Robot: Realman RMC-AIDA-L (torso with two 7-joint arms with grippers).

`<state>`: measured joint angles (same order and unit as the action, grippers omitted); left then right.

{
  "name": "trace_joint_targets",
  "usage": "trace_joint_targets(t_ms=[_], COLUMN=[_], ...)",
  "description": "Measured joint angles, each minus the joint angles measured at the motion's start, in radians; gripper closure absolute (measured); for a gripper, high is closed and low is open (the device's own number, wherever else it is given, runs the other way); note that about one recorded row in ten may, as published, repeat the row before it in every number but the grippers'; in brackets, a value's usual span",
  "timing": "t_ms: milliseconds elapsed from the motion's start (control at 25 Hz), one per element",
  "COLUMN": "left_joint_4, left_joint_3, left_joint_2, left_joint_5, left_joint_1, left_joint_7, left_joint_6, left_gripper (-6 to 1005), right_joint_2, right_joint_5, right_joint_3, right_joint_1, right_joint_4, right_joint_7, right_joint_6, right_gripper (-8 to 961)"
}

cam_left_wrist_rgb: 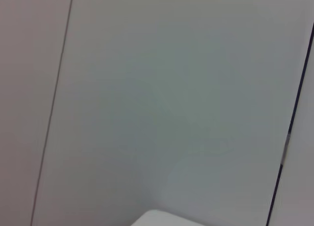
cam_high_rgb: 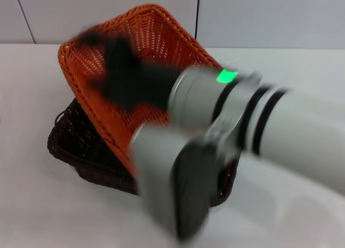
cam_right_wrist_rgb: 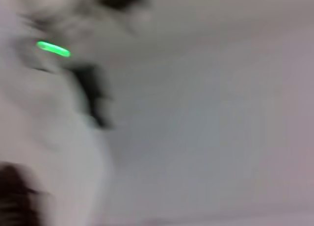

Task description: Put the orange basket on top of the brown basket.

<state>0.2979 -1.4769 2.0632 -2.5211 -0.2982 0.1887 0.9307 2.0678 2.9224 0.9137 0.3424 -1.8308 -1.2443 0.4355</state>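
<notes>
grey arm, black gripper

the right arm (cam_high_rgb: 302, 129) is a pale grey tube with two black rings, a glowing green light near its wrist, and a darker grey boxy housing; the right gripper (cam_high_rgb: 116, 70) is blurred black.

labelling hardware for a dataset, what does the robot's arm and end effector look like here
The right arm is a thick pale grey tube with black ring bands and a glowing green indicator light near the wrist. A grey boxy camera housing sits beneath. The right end effector is black.
</notes>
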Motion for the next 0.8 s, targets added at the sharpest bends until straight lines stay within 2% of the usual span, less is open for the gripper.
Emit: trace_joint_targets(t_ms=[80, 120, 160, 280, 320, 360, 400, 440, 480, 520, 560, 600, 640, 680, 720, 760, 800], left_joint_4=[0.001, 0.001, 0.001, 0.006, 0.006, 0.006, 0.006, 0.003, 0.000, 0.000, 0.000, 0.000, 0.000, 0.000, 0.000, 0.000, -0.001], left_joint_3=[-0.001, -0.001, -0.001, 0.002, 0.002, 0.002, 0.002, 0.000, -0.005, -0.005, -0.005, -0.005, -0.007, -0.009, -0.014, -0.014, -0.020], left_joint_2=[0.000, 0.000, 0.000, 0.000, 0.000, 0.000, 0.000, 0.000, 0.000, 0.000, 0.000, 0.000, -0.002, -0.003, -0.003, -0.003, -0.004], left_joint_5=[0.001, 0.001, 0.001, 0.001, 0.001, 0.001, 0.001, 0.003, 0.007, 0.007, 0.007, 0.007, 0.007, 0.007, 0.007, 0.007, 0.006], left_joint_1=[0.001, 0.001, 0.001, 0.004, 0.004, 0.004, 0.004, 0.005, 0.003, 0.003, 0.003, 0.002, 0.003, 0.003, 0.004, 0.004, 0.004], left_joint_7=[0.002, 0.002, 0.002, 0.004, 0.004, 0.004, 0.004, 0.004, 0.004, 0.004, 0.004, 0.001, -0.004, -0.004, -0.005, -0.005, -0.009], left_joint_6=[0.009, 0.009, 0.009, 0.059, 0.059, 0.059, 0.059, 0.075, 0.104, 0.104, 0.104, 0.116, 0.146, 0.152, 0.160, 0.160, 0.165], left_gripper=[186, 186, 186, 186, 186, 186, 186, 186, 186, 186, 186, 186, 186, 186, 186, 186, 186], right_joint_2=[0.010, 0.013, 0.013, 0.013, 0.012, 0.012, 0.013, 0.013, 0.013, 0.014, 0.014, 0.015, 0.013, 0.013, 0.013, 0.013, 0.013], right_joint_5=[-0.002, -0.006, -0.006, -0.059, -0.136, -0.136, -0.246, -0.246, -0.310, -0.442, -0.442, -0.508, -0.615, -0.615, -0.728, -0.728, -0.777], right_joint_3=[0.061, 0.120, 0.120, 0.200, 0.233, 0.233, 0.238, 0.238, 0.231, 0.195, 0.195, 0.170, 0.127, 0.127, 0.100, 0.100, 0.088], right_joint_1=[-0.052, -0.107, -0.107, -0.204, -0.276, -0.276, -0.341, -0.341, -0.369, -0.407, -0.407, -0.418, -0.428, -0.428, -0.427, -0.427, -0.424], right_joint_4=[0.093, 0.179, 0.179, 0.261, 0.311, 0.311, 0.373, 0.373, 0.420, 0.529, 0.529, 0.582, 0.693, 0.693, 0.823, 0.823, 0.884], right_joint_7=[0.042, 0.142, 0.142, 0.300, 0.371, 0.371, 0.405, 0.405, 0.416, 0.443, 0.443, 0.472, 0.551, 0.551, 0.710, 0.710, 0.798], right_joint_6=[-0.240, -0.493, -0.493, -0.765, -0.936, -0.936, -1.124, -1.124, -1.230, -1.474, -1.474, -1.588, -1.773, -1.773, -1.920, -1.920, -1.974], right_gripper=[311, 311, 311, 311, 311, 311, 311, 311, 311, 311, 311, 311, 311, 311, 311, 311, 311])
